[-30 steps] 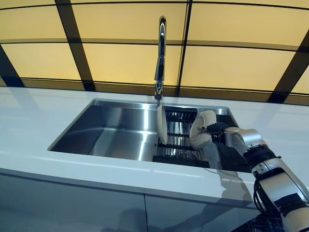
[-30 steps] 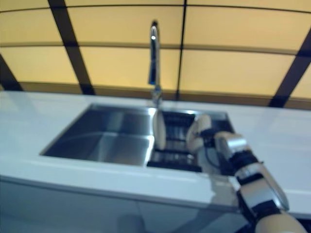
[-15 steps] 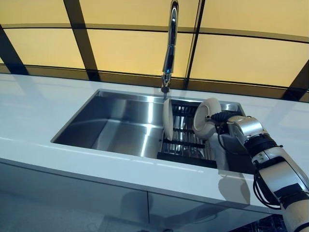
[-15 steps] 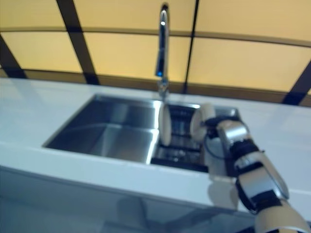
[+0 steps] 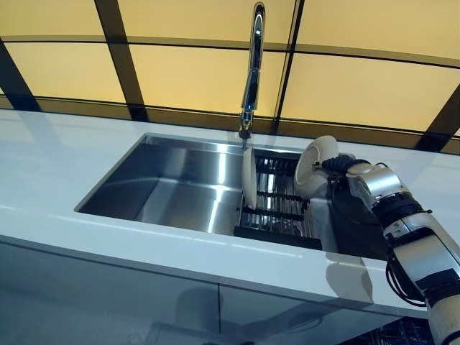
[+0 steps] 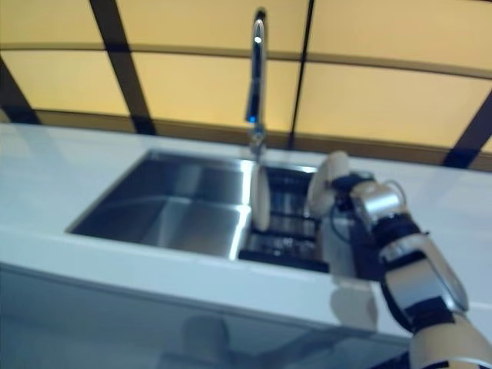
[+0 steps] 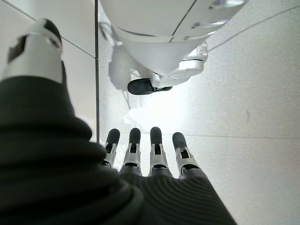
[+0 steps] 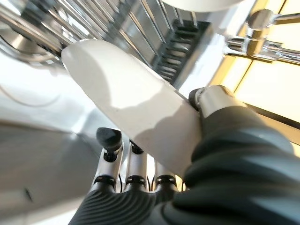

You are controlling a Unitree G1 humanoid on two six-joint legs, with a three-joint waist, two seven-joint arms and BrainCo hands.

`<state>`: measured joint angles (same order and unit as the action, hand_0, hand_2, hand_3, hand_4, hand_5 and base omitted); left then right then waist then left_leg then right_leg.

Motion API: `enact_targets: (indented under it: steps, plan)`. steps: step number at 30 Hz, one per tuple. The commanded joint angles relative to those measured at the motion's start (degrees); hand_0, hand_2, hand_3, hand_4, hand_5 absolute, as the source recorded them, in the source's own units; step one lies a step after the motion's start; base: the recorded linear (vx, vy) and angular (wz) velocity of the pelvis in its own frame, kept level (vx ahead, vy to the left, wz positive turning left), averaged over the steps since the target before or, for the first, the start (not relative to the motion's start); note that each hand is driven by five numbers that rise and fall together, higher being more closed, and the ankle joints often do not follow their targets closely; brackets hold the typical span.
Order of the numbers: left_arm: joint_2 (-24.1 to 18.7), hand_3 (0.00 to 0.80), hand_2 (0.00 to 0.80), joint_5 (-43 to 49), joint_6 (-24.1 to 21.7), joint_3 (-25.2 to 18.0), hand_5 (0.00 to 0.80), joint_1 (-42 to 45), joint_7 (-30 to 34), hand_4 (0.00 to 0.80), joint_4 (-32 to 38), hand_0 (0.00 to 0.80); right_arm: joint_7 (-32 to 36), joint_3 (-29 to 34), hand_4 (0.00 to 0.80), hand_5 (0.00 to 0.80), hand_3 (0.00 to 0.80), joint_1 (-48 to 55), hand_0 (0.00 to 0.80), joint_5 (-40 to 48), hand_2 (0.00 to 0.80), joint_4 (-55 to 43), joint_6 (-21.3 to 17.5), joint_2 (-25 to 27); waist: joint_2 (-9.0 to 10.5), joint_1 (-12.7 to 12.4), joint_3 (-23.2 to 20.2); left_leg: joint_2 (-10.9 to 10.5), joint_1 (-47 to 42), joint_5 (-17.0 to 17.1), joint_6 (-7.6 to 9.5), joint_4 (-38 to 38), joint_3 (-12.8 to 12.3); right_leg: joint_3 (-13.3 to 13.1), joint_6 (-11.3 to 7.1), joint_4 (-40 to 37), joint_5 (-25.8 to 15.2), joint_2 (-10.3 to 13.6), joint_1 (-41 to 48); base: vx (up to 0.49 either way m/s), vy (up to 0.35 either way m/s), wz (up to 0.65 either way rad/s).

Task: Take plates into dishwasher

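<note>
A white plate [image 5: 315, 159] is held on edge above the right end of the black dish rack [image 5: 277, 215] in the sink. My right hand [image 5: 342, 165] is shut on it: the right wrist view shows the plate [image 8: 126, 117] between the thumb [image 8: 212, 99] and the fingers [image 8: 110, 154]. A second white plate [image 5: 249, 177] stands upright in the rack's left end, under the tap. My left hand [image 7: 150, 157] shows only in its own wrist view, with straight fingers over the floor and nothing in it.
The steel sink [image 5: 172, 183] is set in a white counter [image 5: 57, 165], with a tall chrome tap [image 5: 251, 65] behind it. Yellow wall panels with dark frames rise at the back. A dark wire grid [image 5: 384, 334] shows below the counter at the lower right.
My right hand has lifted the plate up and a little to the right, off the rack. The camera shifted early on; the other plate stays in place.
</note>
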<state>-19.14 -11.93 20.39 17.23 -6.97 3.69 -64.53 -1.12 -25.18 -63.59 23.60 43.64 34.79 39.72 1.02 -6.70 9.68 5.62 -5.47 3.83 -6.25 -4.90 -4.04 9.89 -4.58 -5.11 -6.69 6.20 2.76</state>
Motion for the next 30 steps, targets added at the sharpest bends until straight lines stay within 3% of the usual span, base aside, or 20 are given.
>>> enact_targets:
  steps: [1,15,30]
  plan:
    - [-2.6,0.0,0.0,3.2,-1.5,3.3,0.0,-1.1,0.6,0.0,-3.1,0.0,-2.3,-4.3,0.8,0.8,0.8,-8.5,0.8,1.0,0.8,-1.4,-3.5,6.6,3.44,1.5,-3.2,-2.5,-0.9,-3.1,2.19,-0.1,-1.0,0.0,-3.33,0.1,1.7,2.2,2.5,-0.009,0.015,-0.06]
    - [-2.8,0.0,0.0,3.3,-3.2,2.9,0.0,-0.7,0.4,0.0,-3.2,0.0,0.9,-2.1,0.8,0.8,0.8,-6.1,0.8,3.3,0.8,-7.2,-6.0,9.1,4.05,4.4,-4.9,-2.8,-2.5,-3.7,2.88,-0.1,-3.8,-2.6,-3.61,0.1,1.2,2.1,2.3,-0.026,0.034,-0.13]
    - [-4.6,0.0,0.0,4.2,-5.1,0.6,0.0,0.4,-0.5,0.0,-3.0,0.0,6.7,0.4,0.8,0.8,0.8,-0.5,0.8,1.2,0.8,-12.8,-8.0,19.5,4.79,7.9,-4.3,-3.3,-2.9,-4.5,4.22,-0.1,-6.0,-5.5,-4.87,0.6,-0.5,2.3,0.0,-0.068,0.016,-0.1]
